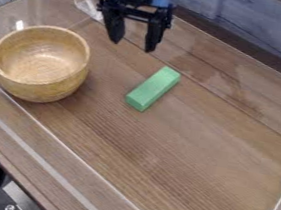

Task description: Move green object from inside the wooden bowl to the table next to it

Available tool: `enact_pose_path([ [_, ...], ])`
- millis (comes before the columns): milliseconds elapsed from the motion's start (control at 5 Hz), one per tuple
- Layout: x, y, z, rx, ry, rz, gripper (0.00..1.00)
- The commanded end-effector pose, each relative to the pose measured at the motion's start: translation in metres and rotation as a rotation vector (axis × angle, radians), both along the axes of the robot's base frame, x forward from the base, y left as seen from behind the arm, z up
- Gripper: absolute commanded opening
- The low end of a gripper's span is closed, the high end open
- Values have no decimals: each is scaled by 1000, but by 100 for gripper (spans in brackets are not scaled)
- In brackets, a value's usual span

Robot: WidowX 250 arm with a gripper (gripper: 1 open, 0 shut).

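Observation:
The green object (153,88) lies flat on the table (176,154), a little to the right of the wooden bowl (39,61), which is empty inside. My gripper (132,37) hangs open above the table, pointing straight down, behind and slightly left of the green block. Nothing sits between its dark fingers (116,29).
Clear acrylic walls (40,156) edge the tabletop on all sides. A small clear triangular stand (90,2) sits at the back left, just left of the gripper.

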State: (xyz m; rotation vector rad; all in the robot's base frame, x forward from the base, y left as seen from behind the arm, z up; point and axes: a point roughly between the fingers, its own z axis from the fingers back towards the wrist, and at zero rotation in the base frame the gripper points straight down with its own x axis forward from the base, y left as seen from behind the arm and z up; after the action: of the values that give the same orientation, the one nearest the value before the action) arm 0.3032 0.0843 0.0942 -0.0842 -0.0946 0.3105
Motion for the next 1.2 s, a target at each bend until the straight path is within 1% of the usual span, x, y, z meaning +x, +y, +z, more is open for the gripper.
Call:
enact_pose_path([
  [0, -8, 2, 31, 39, -81, -31, 100],
  [200, -14, 2, 35, 60, -94, -61, 100],
  [400, -20, -5, 33, 73, -114, -187, 100],
  [600, -23, -13, 31, 87, -131, -287, 100],
  [800, -11, -17, 33, 96, -129, -234, 100],
  [1000, -3, -18, 35, 94, -124, -185, 100],
])
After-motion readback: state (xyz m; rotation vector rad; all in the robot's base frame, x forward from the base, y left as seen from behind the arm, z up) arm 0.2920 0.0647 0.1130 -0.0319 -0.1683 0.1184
